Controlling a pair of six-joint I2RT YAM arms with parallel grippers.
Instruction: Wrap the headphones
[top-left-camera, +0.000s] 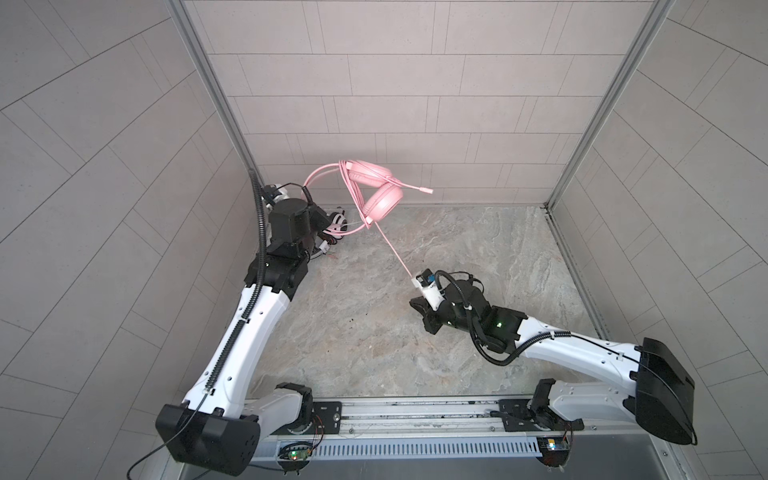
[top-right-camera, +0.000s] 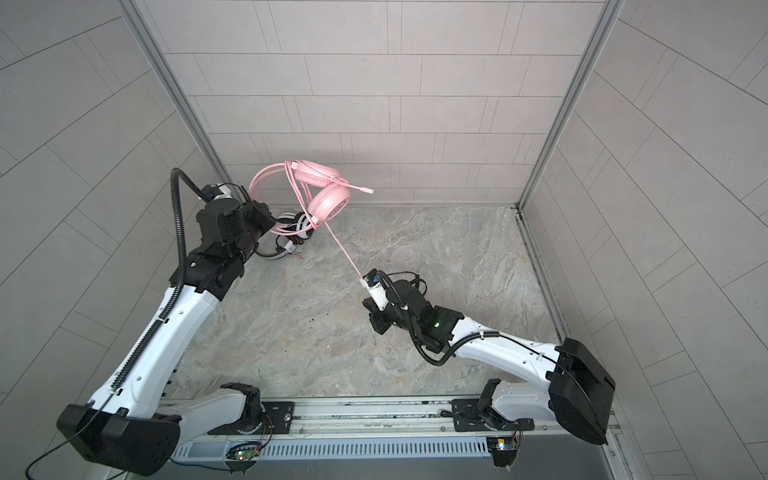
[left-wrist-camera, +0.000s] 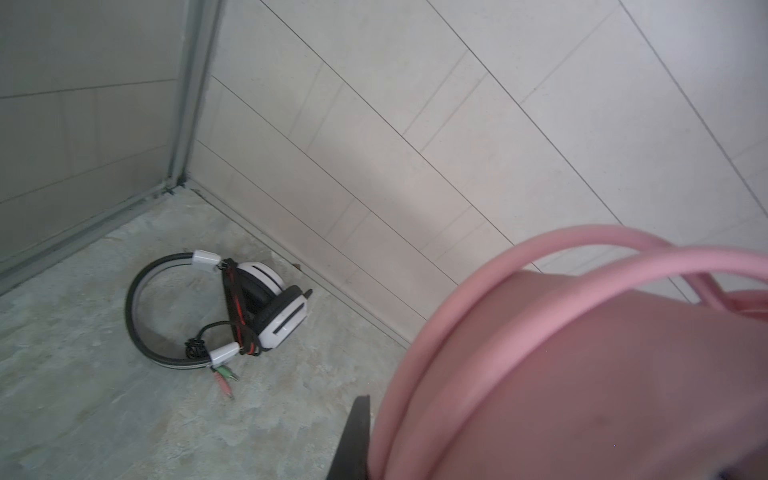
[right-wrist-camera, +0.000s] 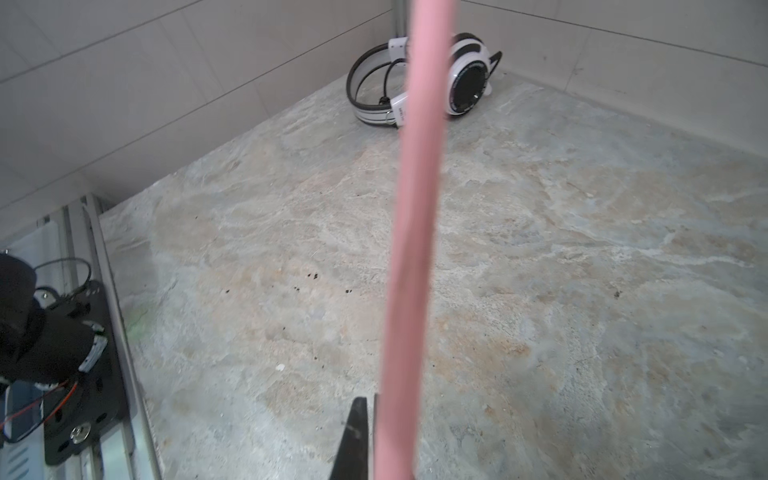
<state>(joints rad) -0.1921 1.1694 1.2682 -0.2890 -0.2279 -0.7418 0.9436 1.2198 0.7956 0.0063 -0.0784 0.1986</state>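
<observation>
We've got right tool (top-left-camera: 417, 283) pinched on pink cable (top-left-camera: 395, 253), taut line running away toward pink headset (top-left-camera: 380, 199) clamped in left tool (left-wrist-camera: 368, 444).

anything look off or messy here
Nothing broken or spilled. The pink headset hangs in the air, its pink cable partly wound, the rest stretched taut. A few dark specks dot the table. The white-and-black headset lies in the corner, cable wrapped around it.
</observation>
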